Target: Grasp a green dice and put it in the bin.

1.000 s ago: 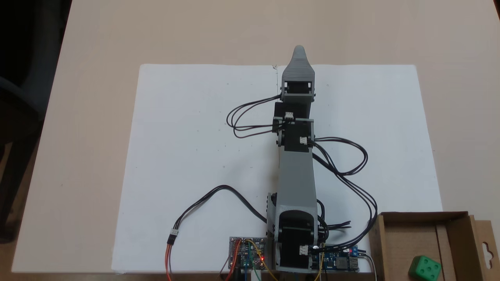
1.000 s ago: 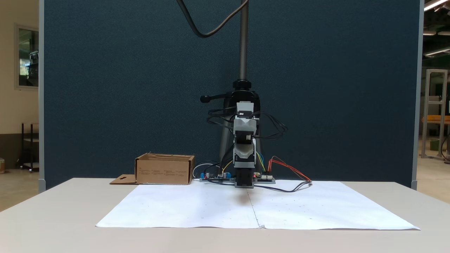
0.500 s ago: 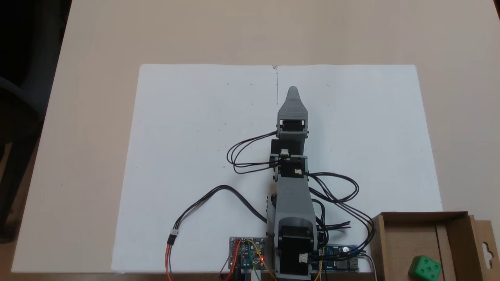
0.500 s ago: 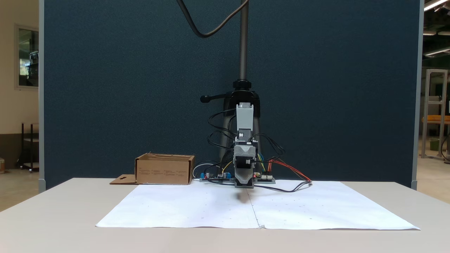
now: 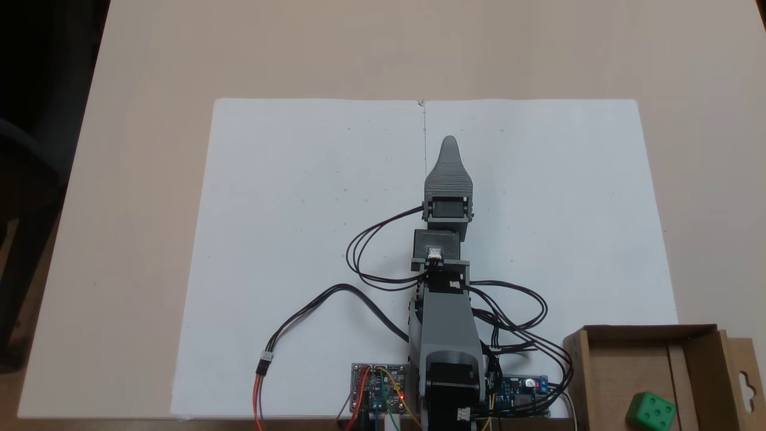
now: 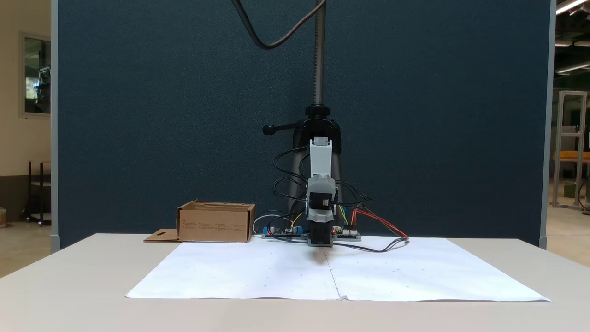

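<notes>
Inside the bin, at the lower right of the top-down fixed view, the dice lies on the cardboard floor near the right wall. From the gripper, which points to 12 o'clock over the white paper, the dice is well apart at about 5 o'clock. Only one grey tip shows, so whether the jaws are parted or together cannot be told. The bin's flap lies flat on the table.
</notes>
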